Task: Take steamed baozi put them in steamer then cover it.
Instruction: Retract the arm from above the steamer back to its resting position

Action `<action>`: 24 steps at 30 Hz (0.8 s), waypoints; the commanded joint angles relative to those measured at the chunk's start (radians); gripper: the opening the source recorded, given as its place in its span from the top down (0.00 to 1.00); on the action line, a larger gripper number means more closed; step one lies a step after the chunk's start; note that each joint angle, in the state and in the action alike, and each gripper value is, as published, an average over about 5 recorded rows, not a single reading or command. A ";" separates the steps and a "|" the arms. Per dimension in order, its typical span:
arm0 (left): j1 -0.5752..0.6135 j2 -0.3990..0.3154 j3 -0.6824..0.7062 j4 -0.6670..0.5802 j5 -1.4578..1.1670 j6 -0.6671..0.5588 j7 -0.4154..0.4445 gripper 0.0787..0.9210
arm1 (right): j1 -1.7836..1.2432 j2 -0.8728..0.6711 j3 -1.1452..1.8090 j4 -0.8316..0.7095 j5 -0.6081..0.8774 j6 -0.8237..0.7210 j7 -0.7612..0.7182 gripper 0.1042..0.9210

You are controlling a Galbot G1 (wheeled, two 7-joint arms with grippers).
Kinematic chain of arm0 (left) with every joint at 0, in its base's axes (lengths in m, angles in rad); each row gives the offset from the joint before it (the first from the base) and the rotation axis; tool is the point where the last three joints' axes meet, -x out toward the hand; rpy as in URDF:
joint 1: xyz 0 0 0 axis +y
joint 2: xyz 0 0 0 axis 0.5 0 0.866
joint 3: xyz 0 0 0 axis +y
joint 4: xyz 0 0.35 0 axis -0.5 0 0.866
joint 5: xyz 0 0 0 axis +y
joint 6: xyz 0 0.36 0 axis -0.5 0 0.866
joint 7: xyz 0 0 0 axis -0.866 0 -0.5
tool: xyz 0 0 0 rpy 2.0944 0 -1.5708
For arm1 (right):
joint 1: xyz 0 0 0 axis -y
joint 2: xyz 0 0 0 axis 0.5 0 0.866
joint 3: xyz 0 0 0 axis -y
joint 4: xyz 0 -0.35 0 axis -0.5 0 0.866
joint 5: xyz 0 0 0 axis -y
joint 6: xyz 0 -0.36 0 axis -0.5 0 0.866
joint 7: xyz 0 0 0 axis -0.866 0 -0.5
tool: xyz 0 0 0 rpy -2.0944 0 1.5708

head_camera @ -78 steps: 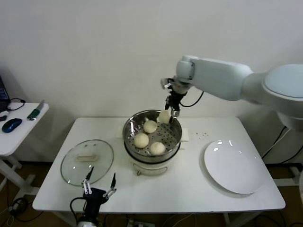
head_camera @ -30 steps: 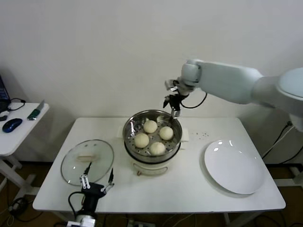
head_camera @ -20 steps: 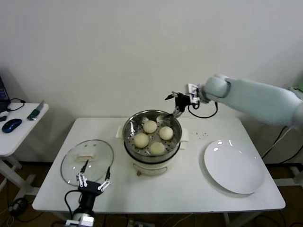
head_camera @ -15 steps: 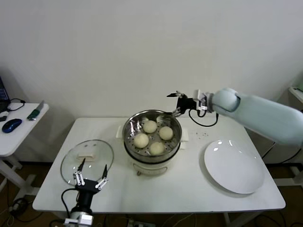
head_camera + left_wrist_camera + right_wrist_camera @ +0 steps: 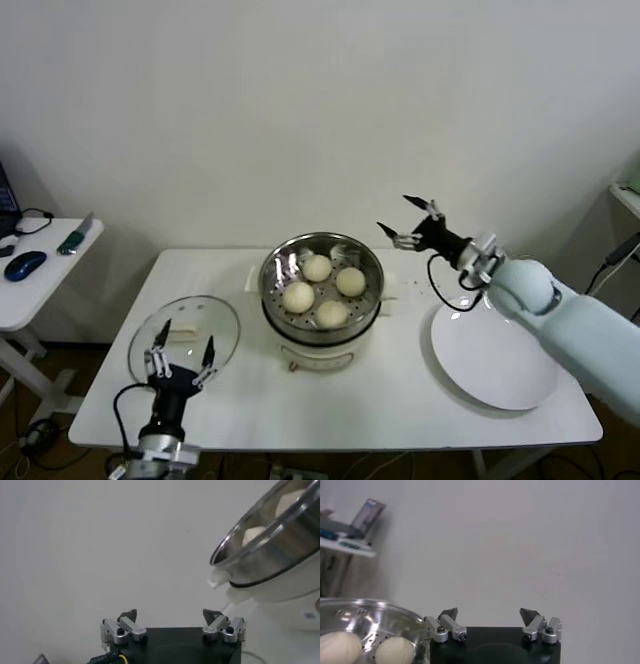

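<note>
Right gripper hangs in the air with jaws spread wide, empty, up and to the right of the round shiny stainless-steel steamer basket, apart from it, with the flat round white plate lower on that side. Left gripper is also spread wide and empty, at the near left of the white table, fingers pointing up over the near edge of the round clear glass lid; steamer sits to its right, well apart.

All four small round cream-white dough buns lie inside the steamer on its perforated floor, close together in a loose diamond, none touching either gripper. Steamer stands on a white electric pot base mid-table, uncovered; lid lies flat on the table beside it to the left.

Head view alone shows all four buns, lid, plate and both arms. Right wrist view shows only the steamer rim with two buns beside its own open gripper, plus a laptop on a side table far off. Left wrist view shows the steamer from low down, tilted in frame, bun tops peeking over the rim, and its open gripper against the blank wall.

Buns look smooth, matte, pale; steamer is bright and mirror-like.
</note>
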 commanded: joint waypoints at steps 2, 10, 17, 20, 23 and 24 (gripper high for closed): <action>-0.007 0.060 -0.004 -0.030 0.392 0.111 0.007 0.12 | -0.727 0.155 0.743 0.129 -0.091 -0.061 0.043 0.12; -0.041 0.180 0.019 0.005 0.653 0.222 0.064 0.12 | -0.904 0.303 0.911 0.176 -0.147 -0.102 -0.010 0.12; -0.120 0.234 0.073 0.138 0.708 0.264 0.098 0.12 | -0.963 0.369 0.961 0.168 -0.193 -0.108 -0.023 0.12; -0.167 0.235 0.095 0.221 0.707 0.261 0.105 0.12 | -0.970 0.381 0.968 0.167 -0.218 -0.111 -0.018 0.12; -0.225 0.228 0.107 0.313 0.738 0.236 0.099 0.12 | -0.972 0.386 0.969 0.165 -0.244 -0.112 -0.016 0.12; -0.243 0.224 0.108 0.344 0.755 0.226 0.097 0.12 | -0.972 0.387 0.968 0.163 -0.250 -0.112 -0.016 0.12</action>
